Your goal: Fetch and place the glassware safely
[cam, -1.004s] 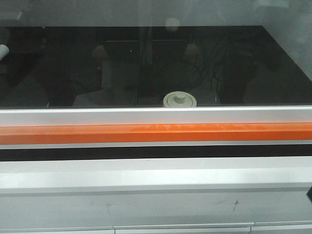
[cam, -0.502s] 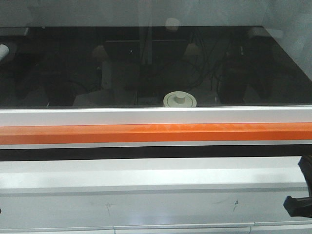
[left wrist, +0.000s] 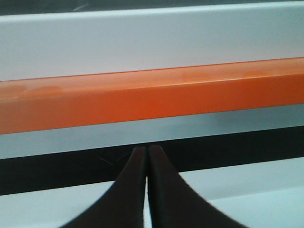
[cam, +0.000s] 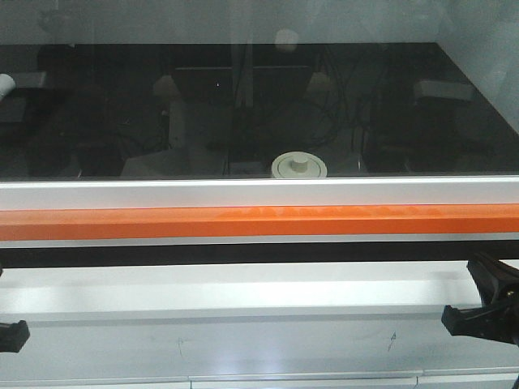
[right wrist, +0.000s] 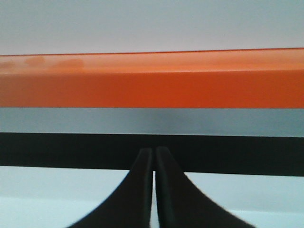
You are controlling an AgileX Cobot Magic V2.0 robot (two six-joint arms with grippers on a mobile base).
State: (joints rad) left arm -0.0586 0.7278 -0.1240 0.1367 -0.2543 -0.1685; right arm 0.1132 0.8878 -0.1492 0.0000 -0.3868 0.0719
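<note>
In the front view, the jar (cam: 298, 166) is seen beyond the orange rail (cam: 259, 220), at 10 o'clock from the nearer right hand (cam: 486, 308) and at 2 o'clock from the left hand (cam: 10, 334). In the left wrist view, the fingers (left wrist: 135, 166) are pressed together. In the right wrist view, likewise; no jar is shown.

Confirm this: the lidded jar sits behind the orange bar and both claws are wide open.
Wrong on the claws: the wrist views show the left claw and right claw shut, fingertips together. The lidded jar does sit behind the orange bar.

The black worktop (cam: 454, 150) carries a cream-lidded glass jar (cam: 298, 166) near its front edge.
</note>
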